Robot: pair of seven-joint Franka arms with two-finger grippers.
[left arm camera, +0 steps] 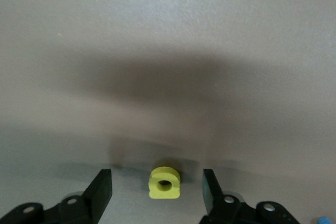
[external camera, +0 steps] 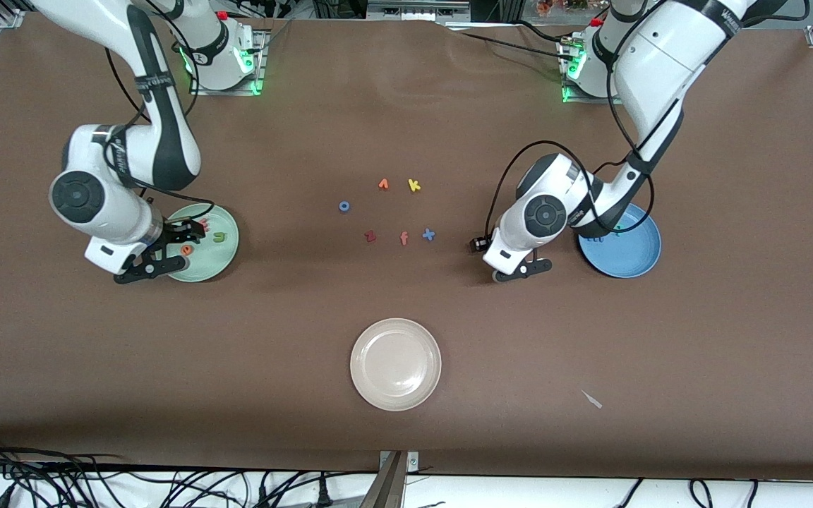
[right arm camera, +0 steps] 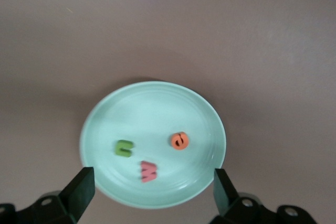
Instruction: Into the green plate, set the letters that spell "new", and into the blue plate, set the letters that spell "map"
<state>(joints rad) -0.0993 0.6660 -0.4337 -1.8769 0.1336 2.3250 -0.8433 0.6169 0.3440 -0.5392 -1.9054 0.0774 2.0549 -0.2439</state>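
The green plate holds the olive n, the orange e and the pinkish w. My right gripper hangs open high above the plate, holding nothing. My left gripper is low over the brown table, open, with the yellow p lying between its fingers and gaps on both sides. It is beside the blue plate, toward the right arm's end. In the front view the left hand hides the p. A blue m lies in that plate.
Loose letters lie mid-table: a blue o, an orange letter, a yellow k, a dark red z, an orange f and a blue x. A beige plate sits nearer the front camera.
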